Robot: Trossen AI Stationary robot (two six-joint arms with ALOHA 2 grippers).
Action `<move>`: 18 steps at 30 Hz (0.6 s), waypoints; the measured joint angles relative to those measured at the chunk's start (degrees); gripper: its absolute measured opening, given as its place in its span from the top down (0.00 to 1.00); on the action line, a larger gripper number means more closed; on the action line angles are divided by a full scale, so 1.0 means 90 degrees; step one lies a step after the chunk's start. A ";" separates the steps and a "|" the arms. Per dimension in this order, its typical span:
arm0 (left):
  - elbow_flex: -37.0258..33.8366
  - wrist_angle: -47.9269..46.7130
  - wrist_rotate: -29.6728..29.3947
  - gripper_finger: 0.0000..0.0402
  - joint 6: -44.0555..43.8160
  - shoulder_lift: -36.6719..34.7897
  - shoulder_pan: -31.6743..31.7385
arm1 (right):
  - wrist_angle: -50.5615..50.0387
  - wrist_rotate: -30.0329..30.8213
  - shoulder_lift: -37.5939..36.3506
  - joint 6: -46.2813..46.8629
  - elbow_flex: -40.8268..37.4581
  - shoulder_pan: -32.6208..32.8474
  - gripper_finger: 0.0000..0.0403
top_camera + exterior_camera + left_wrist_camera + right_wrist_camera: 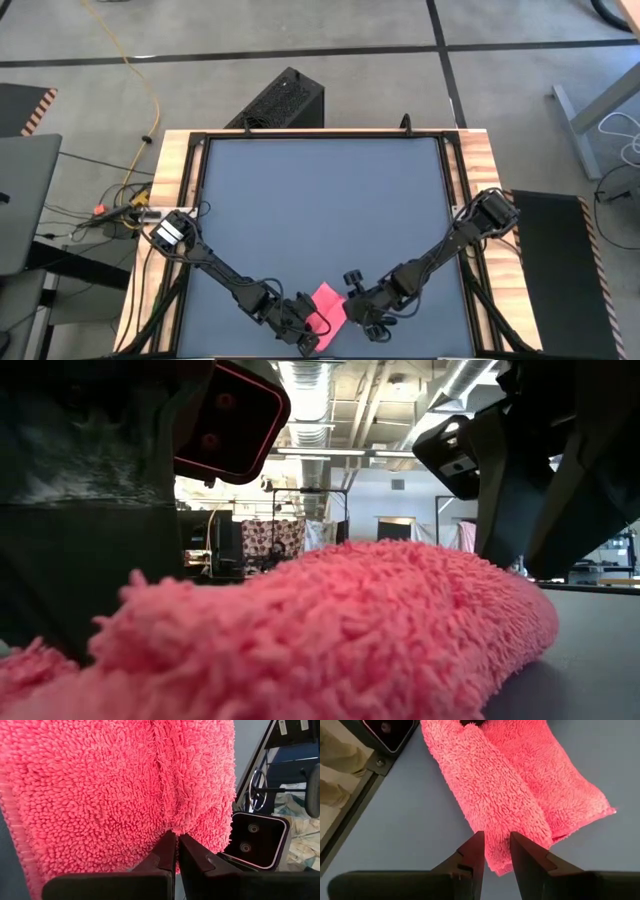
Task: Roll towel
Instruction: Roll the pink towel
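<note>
The bright pink towel lies on the dark grey mat near the table's front edge, partly folded over itself into a thick ridge. It fills the low view. My left gripper is at the towel's left end, shut on it. My right gripper is at the towel's right end, its fingers part open above the towel's end. My left gripper pinches a raised fold of the towel between its two fingers, at the towel's near left end. The towel bunches into a crease at the fingertips. The rest of the towel lies on the mat. My right gripper hovers over the end of the towel's folded ridge with its two fingers part open, which slant down at it from the right. How many layers it has I cannot tell. The towel lies on the mat beyond the fingers, slack.
The mat stretches bare toward the table's far edge. A black box stands on the floor behind the table. Wooden rails run along the table's sides. The right arm's wrist housing is close beside my left gripper.
</note>
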 joint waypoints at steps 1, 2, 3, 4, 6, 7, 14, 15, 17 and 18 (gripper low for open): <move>0.0000 0.0000 0.0000 1.00 0.0000 0.0000 0.0000 | -0.0019 0.0012 0.0000 0.0001 0.0000 0.0000 0.71; 0.0000 0.0000 0.0000 1.00 0.0000 0.0000 0.0000 | -0.0027 0.0018 0.0000 0.0002 0.0000 0.0000 0.71; 0.0000 0.0002 0.0000 1.00 0.0000 0.0000 0.0000 | -0.0023 0.0036 0.0000 0.0002 0.0000 0.0000 0.71; 0.0000 0.0000 0.0000 1.00 0.0000 0.0000 0.0000 | -0.0020 0.0066 0.0000 0.0005 0.0000 0.0000 0.71; 0.0000 0.0002 0.0000 1.00 0.0002 0.0000 0.0000 | -0.0022 0.0120 0.0000 0.0016 0.0000 0.0000 0.71; 0.0000 0.0002 -0.0002 1.00 0.0001 0.0000 0.0000 | -0.0022 0.0129 0.0000 0.0024 0.0000 0.0000 0.71; 0.0000 0.0032 -0.0018 1.00 0.0005 0.0000 0.0000 | 0.0098 0.0083 0.0286 0.0230 0.0003 -0.0066 0.71; -0.0001 0.0059 -0.0022 1.00 0.0005 0.0000 0.0000 | 0.0088 0.0083 0.0322 0.0241 0.0005 -0.0077 0.71; -0.0002 0.0107 -0.0036 1.00 0.0006 0.0000 0.0001 | 0.0133 0.0070 0.0426 0.0256 0.0008 -0.0057 0.71; -0.0002 0.0107 -0.0031 1.00 0.0005 0.0000 0.0005 | 0.0171 0.0078 0.0449 0.0273 0.0011 -0.0054 0.71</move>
